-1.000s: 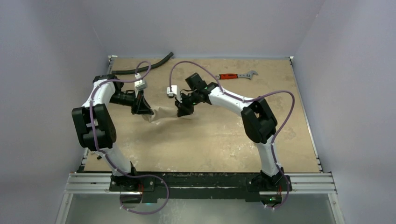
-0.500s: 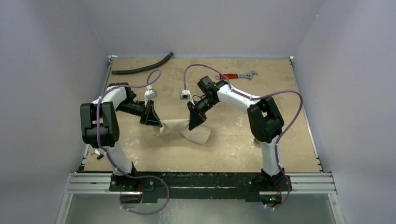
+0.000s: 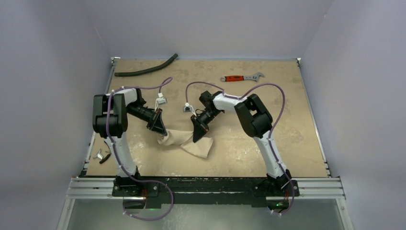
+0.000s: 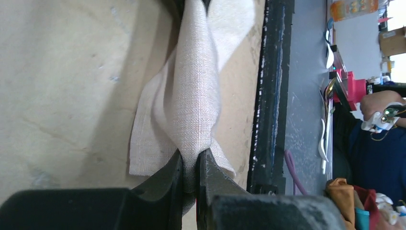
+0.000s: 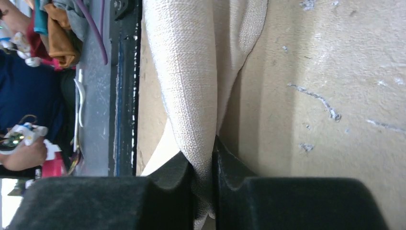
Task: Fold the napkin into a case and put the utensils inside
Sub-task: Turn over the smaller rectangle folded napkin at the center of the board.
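The beige napkin [image 3: 187,143] hangs bunched between my two grippers, and its lower part drapes onto the table toward the near edge. My left gripper [image 3: 161,132] is shut on the napkin's left corner; in the left wrist view the jaws [image 4: 190,155] pinch a fold of cloth [image 4: 191,96]. The right gripper [image 3: 197,137] is shut on the other corner, and its wrist view shows the jaws [image 5: 203,149] clamped on the weave [image 5: 196,72]. Small shiny slim pieces [image 3: 100,155] lie at the table's near left edge, too small to tell whether they are the utensils.
A red-handled wrench [image 3: 242,77] lies at the back right. A curved black hose [image 3: 146,71] lies at the back left. The black frame rail [image 3: 206,184] runs along the near edge. Walls close in the table on three sides.
Both arms have drawn back toward the near edge, carrying the napkin with them. More of the cloth now trails on the table in front of the grippers.
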Motion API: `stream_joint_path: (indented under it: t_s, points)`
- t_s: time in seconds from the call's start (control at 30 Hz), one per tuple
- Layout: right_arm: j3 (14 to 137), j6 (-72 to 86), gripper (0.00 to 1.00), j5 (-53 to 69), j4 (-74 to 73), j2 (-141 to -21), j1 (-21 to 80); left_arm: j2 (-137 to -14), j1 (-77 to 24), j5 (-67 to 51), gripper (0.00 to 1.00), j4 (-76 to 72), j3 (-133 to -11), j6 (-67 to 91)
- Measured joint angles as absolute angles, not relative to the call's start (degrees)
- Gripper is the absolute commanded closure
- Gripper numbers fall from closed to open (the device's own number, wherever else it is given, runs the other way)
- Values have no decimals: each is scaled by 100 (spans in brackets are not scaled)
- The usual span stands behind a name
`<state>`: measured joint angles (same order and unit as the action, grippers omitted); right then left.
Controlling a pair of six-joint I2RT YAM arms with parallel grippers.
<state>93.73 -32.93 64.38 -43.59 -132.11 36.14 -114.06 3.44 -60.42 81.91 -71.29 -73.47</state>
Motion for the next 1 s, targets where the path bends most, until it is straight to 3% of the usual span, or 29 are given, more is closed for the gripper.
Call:
stream_joint_path:
  t_s: [0.1, 0.17, 0.23, 0.4, 0.43, 0.6, 0.8, 0.9, 1.0]
  points:
    - [9631, -3326, 66, 6580, -4510, -13642, 3638, -11935, 416, -5828, 100, 8169, -7437, -7242]
    - [9719, -3326, 53, 6563, -4622, -13642, 3636, -12154, 552, -5664, 89, 8143, -7664, -7096]
    - [9804, -3299, 50, 6549, -4595, -13627, 3636, -12223, 663, -5518, 80, 7946, -7804, -6904]
    - [9832, -3175, 41, 6219, -4504, -13452, 3640, -12197, 746, -5210, 20, 7081, -7793, -6047]
    - [9832, -3131, 39, 6130, -4495, -13410, 3640, -12119, 757, -5225, 15, 7024, -7745, -5846]
    - [9832, -2871, 30, 5612, -4359, -13187, 3638, -11408, 781, -4840, 7, 6145, -7631, -5135]
    - [9791, -2359, 28, 4519, -3955, -12822, 3625, -11242, 864, -4303, 3, 5601, -7872, -4845]
    - [9625, -2060, 37, 3854, -3662, -12597, 3577, -11133, 913, -4130, 3, 5592, -7977, -4797]
    - [9341, -1717, 57, 3404, -3391, -12285, 3430, -10886, 941, -4171, 3, 5747, -8145, -4803]
